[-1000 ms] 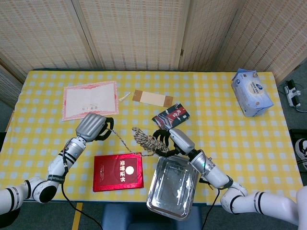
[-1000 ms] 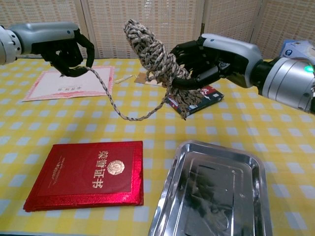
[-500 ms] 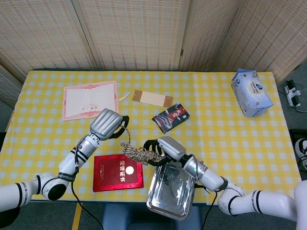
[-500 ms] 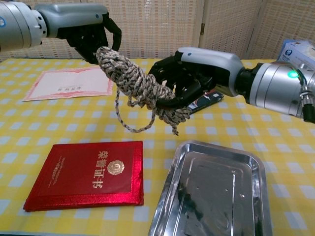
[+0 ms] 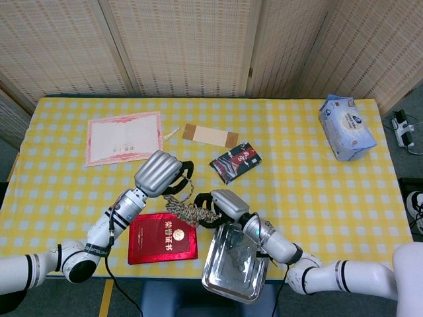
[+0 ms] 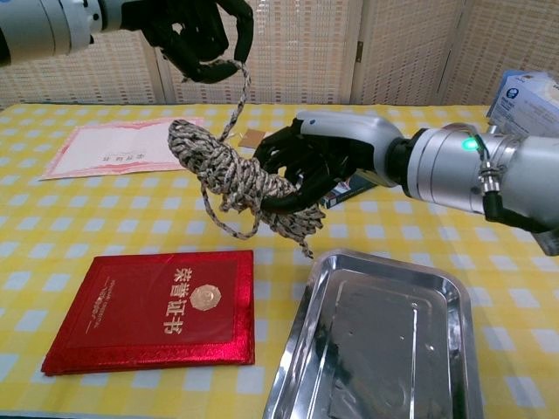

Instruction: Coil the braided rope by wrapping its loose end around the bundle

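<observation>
Midway through a wrap, the right hand (image 6: pixel 301 170) grips the bundle (image 6: pixel 231 179) in the air, above the near part of the table (image 5: pixel 297 165) between the red book (image 6: pixel 162 310) and the tray (image 6: pixel 384 340). The left hand (image 6: pixel 196 35), raised above it, has its fingers curled on the loose end (image 6: pixel 236 105), which runs slack down to the bundle. Next, judging by this, the left hand should carry the end over and around the bundle while the right hand keeps it steady.
</observation>
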`<move>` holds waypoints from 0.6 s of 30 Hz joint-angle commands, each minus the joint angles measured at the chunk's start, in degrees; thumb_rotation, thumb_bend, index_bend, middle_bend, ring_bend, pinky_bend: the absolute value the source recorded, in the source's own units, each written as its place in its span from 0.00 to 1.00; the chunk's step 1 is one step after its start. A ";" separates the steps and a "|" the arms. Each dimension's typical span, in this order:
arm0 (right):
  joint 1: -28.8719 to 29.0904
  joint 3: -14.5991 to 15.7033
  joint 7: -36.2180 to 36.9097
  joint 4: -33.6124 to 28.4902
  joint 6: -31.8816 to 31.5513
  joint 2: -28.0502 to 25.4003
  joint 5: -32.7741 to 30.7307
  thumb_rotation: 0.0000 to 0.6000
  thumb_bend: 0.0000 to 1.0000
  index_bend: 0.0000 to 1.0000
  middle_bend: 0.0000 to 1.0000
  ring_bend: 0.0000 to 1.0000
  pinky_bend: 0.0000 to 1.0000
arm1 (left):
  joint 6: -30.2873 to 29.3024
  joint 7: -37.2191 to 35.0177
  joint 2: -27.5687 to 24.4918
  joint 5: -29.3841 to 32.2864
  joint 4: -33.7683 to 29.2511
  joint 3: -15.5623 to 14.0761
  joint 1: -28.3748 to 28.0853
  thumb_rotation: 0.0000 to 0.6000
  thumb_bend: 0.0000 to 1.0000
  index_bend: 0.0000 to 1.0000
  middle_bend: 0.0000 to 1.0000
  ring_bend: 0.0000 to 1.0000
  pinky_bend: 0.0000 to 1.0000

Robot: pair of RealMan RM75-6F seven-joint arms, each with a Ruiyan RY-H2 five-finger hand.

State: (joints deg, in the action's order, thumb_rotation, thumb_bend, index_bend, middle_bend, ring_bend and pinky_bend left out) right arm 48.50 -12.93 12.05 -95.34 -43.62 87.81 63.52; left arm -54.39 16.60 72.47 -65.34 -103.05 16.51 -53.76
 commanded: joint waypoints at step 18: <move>-3.07 -7.99 0.83 8.12 -16.60 12.55 -7.83 1.00 0.58 0.86 0.75 0.79 0.63 | -2.58 -6.79 -2.34 -5.60 -4.17 -2.74 3.98 1.00 0.50 0.63 0.92 0.85 0.78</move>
State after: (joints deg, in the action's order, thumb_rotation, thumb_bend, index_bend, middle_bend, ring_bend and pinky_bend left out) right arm 46.45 -19.46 11.32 -89.10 -57.72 98.13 54.42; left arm -56.82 10.14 70.20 -70.69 -107.09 14.00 -50.07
